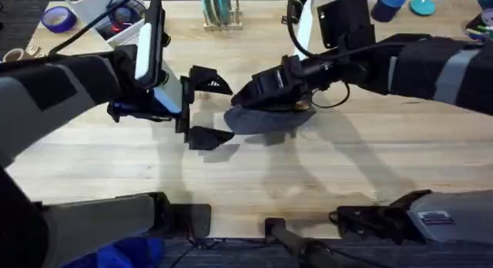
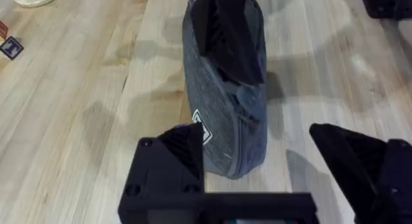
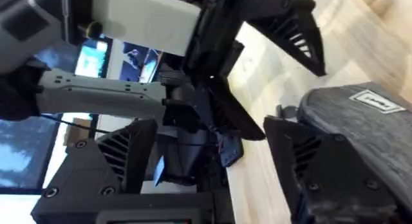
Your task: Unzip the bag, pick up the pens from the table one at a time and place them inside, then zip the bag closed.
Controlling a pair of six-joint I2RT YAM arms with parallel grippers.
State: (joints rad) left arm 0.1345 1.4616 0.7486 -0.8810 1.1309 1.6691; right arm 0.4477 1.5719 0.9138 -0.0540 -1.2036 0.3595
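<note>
Bag (image 1: 266, 118) lies mid-surface (image 1: 347, 168), zipper apparently closed. Left tool (image 1: 209, 108) released, just left of it. Right tool (image 1: 262, 89) is above the bag; grip open. Loading and closing remain.

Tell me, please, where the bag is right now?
Overhead, the bag lies mid-table, just right of the open left gripper, with the right gripper above it.
</note>
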